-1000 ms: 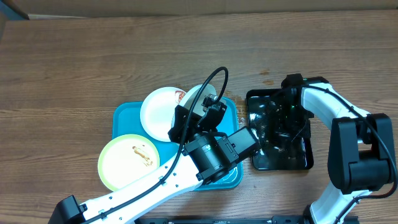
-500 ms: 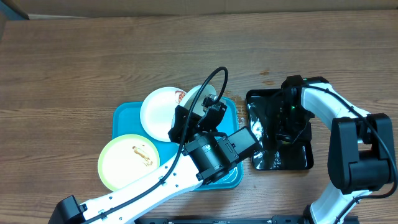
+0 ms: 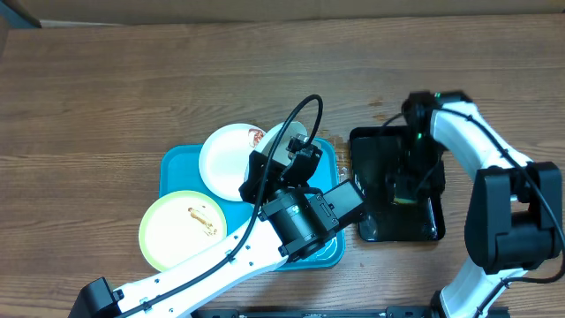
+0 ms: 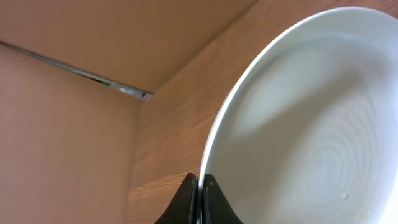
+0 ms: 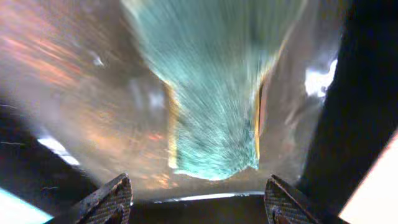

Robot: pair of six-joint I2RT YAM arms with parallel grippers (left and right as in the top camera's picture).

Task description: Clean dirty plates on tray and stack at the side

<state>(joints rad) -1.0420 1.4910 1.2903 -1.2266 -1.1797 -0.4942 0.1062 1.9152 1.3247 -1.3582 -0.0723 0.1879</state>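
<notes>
The right gripper (image 5: 202, 200) has spread wide, dropping the teal yellow-edged cleaning pad (image 5: 211, 93) onto the glossy black rectangular tray (image 3: 375, 225), while the left gripper (image 4: 200, 193) stays clamped on the round white plate (image 4: 298, 124), which is probably wiped and ready for stacking.

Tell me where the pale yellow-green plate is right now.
In the overhead view the pale yellow-green plate lies on the near left corner of the turquoise tray, overhanging its left rim, with a white plate just beyond it.
</notes>
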